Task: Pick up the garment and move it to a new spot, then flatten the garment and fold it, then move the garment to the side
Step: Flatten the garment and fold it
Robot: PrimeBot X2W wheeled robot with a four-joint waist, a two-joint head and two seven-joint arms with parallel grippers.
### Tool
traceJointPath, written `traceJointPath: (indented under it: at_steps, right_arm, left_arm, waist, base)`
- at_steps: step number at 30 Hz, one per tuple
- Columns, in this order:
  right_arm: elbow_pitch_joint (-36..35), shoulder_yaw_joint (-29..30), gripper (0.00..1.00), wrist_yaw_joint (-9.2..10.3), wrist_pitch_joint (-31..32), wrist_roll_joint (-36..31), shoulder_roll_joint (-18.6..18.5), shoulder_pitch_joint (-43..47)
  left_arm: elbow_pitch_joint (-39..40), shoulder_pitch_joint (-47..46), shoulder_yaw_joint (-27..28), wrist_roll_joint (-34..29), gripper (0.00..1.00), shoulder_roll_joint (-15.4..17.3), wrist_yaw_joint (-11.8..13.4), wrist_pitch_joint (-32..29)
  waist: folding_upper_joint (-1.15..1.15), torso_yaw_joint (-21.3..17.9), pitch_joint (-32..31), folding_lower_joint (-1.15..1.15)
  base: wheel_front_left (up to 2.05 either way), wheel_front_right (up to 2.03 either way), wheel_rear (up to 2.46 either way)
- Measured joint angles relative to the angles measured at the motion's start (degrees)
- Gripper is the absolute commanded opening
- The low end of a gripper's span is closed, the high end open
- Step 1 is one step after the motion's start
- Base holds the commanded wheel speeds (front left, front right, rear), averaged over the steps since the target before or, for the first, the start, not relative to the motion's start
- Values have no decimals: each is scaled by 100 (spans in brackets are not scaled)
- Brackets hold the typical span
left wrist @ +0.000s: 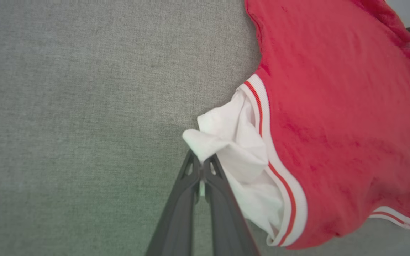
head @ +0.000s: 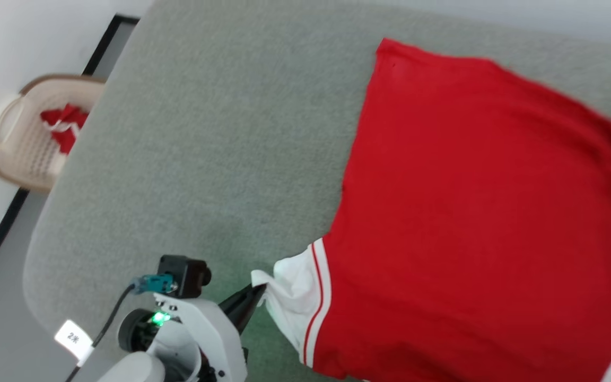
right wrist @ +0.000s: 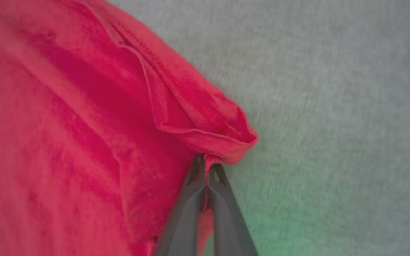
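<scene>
Pinching the crumpled white sleeve of the garment (head: pixel 475 212) with the left tool (head: pixel 260 291), clenched tight on the cloth. Gripping a folded red hem corner with the right tool (right wrist: pixel 206 161), likewise clamped on fabric. Lying spread, red and mostly flat, over the right part of the grey worktop (head: pixel 220 159). Sitting past the worktop's left edge in a beige basket (head: pixel 19 159), a red-and-white cloth bundle (head: pixel 64 127).
</scene>
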State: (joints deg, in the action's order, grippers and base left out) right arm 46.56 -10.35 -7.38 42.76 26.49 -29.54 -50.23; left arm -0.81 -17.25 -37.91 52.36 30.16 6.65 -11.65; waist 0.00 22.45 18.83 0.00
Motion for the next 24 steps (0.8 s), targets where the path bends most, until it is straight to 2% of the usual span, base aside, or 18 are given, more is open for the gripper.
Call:
traceJointPath:
  at_steps: [4,9,12,17,24]
  right_arm:
    - [-892,-213,0,-14,257,624,-266,878]
    - [-1818,-35,0,-14,424,1193,-489,2052]
    - [-2297,175,0,-15,474,1316,-533,2744]
    - [-2942,697,0,-16,456,1379,-453,3838]
    - [-3497,1202,0,-16,468,1271,-23,4771]
  left_arm:
    - [62,140,60,36,0,122,94,-18]
    - [151,321,125,66,0,263,203,-18]
    - [207,447,170,111,0,338,281,3]
    - [302,625,242,158,0,449,375,34]
    - [419,791,315,211,0,527,463,76]
  waist:
    - [0,-190,-235,0]
    - [0,-435,-501,0]
    - [0,-576,-640,0]
    - [0,-793,-828,0]
    - [0,-1061,-970,0]
  base:
    - [0,0,0]
    - [0,0,0]
    - [0,0,0]
    - [0,0,0]
    - [0,0,0]
